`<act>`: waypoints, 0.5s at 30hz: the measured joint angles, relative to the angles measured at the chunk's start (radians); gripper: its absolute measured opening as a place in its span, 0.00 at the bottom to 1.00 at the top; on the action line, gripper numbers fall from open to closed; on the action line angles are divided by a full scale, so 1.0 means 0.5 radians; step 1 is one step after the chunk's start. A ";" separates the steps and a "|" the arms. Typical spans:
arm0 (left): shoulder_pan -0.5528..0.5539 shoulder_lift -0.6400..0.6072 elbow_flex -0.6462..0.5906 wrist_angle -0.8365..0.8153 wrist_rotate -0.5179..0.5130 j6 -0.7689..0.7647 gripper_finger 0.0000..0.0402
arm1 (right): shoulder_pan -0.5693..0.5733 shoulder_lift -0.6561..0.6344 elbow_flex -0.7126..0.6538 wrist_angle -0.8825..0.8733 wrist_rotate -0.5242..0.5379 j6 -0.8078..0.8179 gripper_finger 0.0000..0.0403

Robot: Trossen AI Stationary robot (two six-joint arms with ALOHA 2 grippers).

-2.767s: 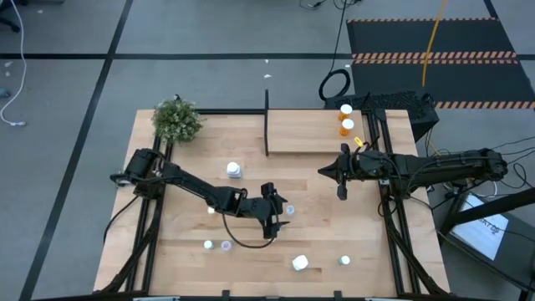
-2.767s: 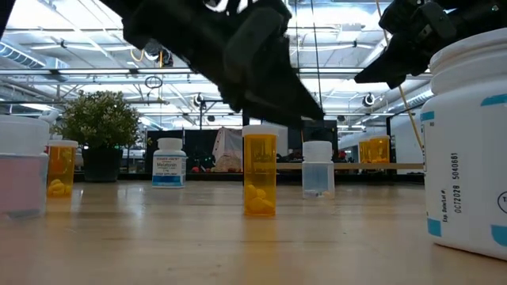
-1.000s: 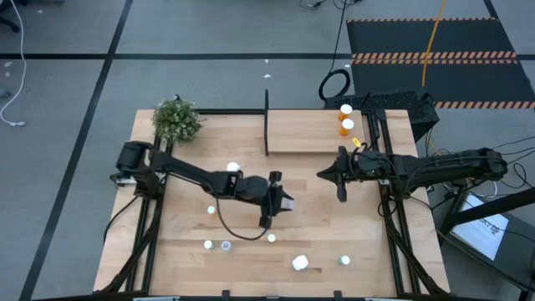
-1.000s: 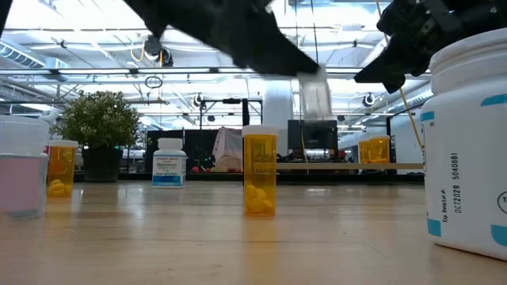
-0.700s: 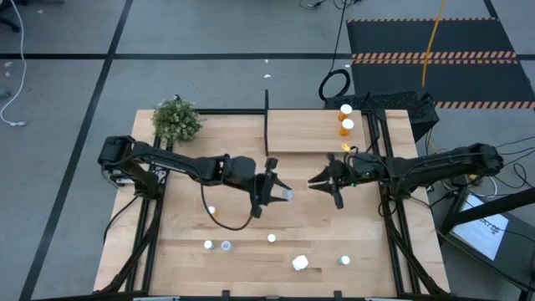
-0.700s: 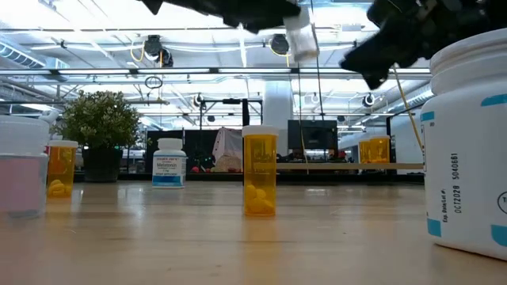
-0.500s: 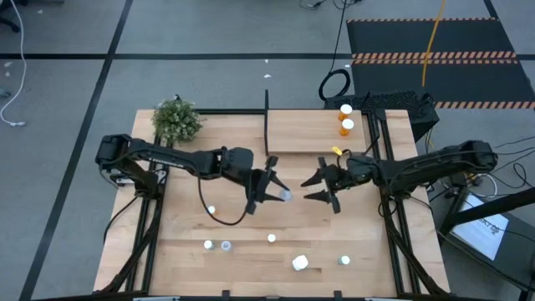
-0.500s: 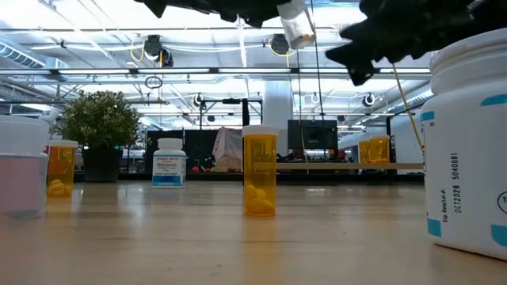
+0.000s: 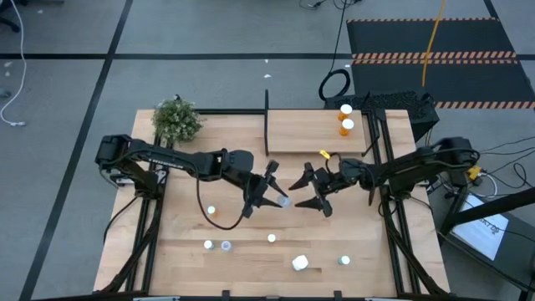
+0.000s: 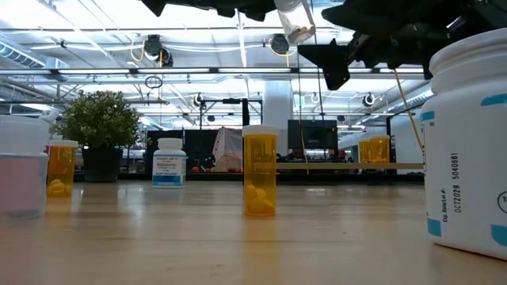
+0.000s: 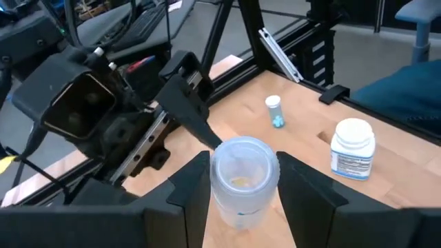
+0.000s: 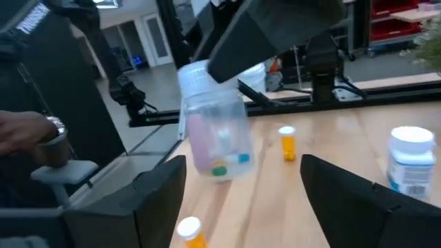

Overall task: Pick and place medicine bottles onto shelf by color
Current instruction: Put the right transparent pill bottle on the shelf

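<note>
A small clear medicine bottle (image 9: 285,201) with a white cap (image 12: 195,74) and a few pills inside hangs over the middle of the table, with my left gripper (image 9: 277,196) shut on it. My right gripper (image 9: 301,191) is open just to its right. Its fingers (image 12: 155,200) stop just short of the bottle (image 12: 215,134) without touching it. The shelf (image 9: 313,134) at the far side carries two orange bottles (image 9: 346,118). Other bottles stand on the tabletop near the front (image 9: 272,238). My left gripper pinches the clear bottle's sides (image 11: 219,184) between its two fingers, toward the cap end. The fingers come nearly level from the table's left and lie along the bottle. The bottle is lifted clear and tilted, its clear base (image 11: 242,155) pointing away past the fingertips.
A green plant (image 9: 177,120) stands at the far left corner. The shelf's black post (image 9: 267,100) rises at its left end. Orange (image 10: 260,170), white (image 10: 169,162) and a large white bottle (image 10: 467,150) stand on the table's near half.
My left gripper has risen a good way with the clear bottle, rolling so the bottle tips over. My right gripper has moved toward the table's left, up to the bottle, and has opened from shut.
</note>
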 joint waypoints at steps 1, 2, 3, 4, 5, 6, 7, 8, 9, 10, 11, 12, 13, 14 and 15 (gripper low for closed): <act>0.000 0.000 0.000 0.000 -0.001 0.000 0.38 | 0.000 0.018 0.012 0.000 -0.032 0.020 0.69; 0.000 0.000 0.000 0.002 -0.001 0.000 0.38 | 0.000 0.041 0.031 -0.001 -0.062 0.037 0.68; 0.001 0.000 0.000 0.011 -0.002 0.000 0.38 | 0.000 0.061 0.051 -0.002 -0.071 0.050 0.68; 0.002 0.000 0.000 0.029 -0.002 0.005 0.38 | 0.000 0.081 0.070 -0.003 -0.075 0.057 0.68; -0.001 0.000 0.000 0.051 -0.002 0.011 0.38 | 0.000 0.109 0.098 -0.001 -0.093 0.059 0.68; -0.005 0.000 0.000 0.065 -0.002 0.018 0.38 | 0.000 0.135 0.129 0.000 -0.114 0.064 0.68; -0.009 0.000 0.000 0.070 -0.001 0.032 0.38 | 0.000 0.161 0.155 0.000 -0.118 0.071 0.68; -0.013 0.000 0.000 0.070 -0.001 0.047 0.38 | 0.000 0.185 0.178 -0.001 -0.119 0.075 0.68; -0.018 0.001 0.000 0.069 -0.002 0.055 0.38 | 0.000 0.209 0.205 -0.002 -0.120 0.075 0.68; -0.022 0.001 0.000 0.068 -0.002 0.056 0.38 | 0.000 0.230 0.226 -0.002 -0.135 0.074 0.67; -0.027 0.000 0.000 0.068 -0.001 0.056 0.38 | 0.000 0.248 0.243 -0.001 -0.162 0.074 0.67; -0.030 0.000 0.000 0.068 -0.001 0.057 0.38 | 0.000 0.259 0.257 -0.002 -0.198 0.074 0.67; -0.036 0.001 0.000 0.063 -0.002 0.061 0.38 | 0.000 0.270 0.267 -0.001 -0.238 0.073 0.66; -0.038 0.001 0.000 0.056 -0.002 0.068 0.38 | 0.000 0.278 0.275 0.002 -0.270 0.072 0.65; -0.042 0.001 0.000 0.054 -0.002 0.071 0.38 | 0.000 0.279 0.277 -0.001 -0.282 0.071 0.64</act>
